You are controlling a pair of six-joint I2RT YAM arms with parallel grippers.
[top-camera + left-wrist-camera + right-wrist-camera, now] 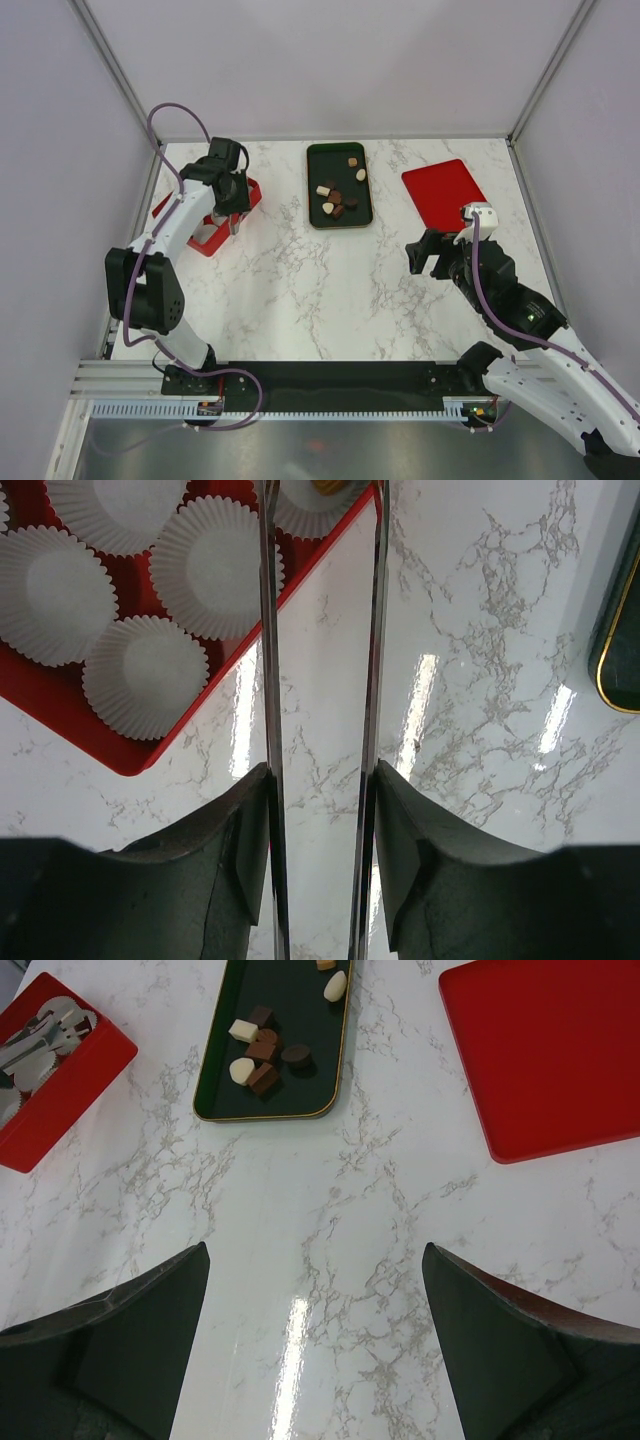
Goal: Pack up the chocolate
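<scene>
Overhead, the left arm point(175, 225) hid most of the red box point(205, 242). The tongs point(268, 680) ran off the top of the left wrist view, where a tan scrap point(330, 485) was too cropped to ID. Only the wrist cams gave detail: white paper cups point(145, 675) in the box, and the chocolate point(262, 1052), several pcs, in the dark green tray point(290, 1000) at mid-table point(330, 1190), w/ a red lid point(545, 1050) to its right. The left gripper point(322, 775) pinched the tongs' two metal arms at a narrow gap, while the right gripper point(315, 1250) hung above the marble, jaws spread wide, holding nothing.
</scene>
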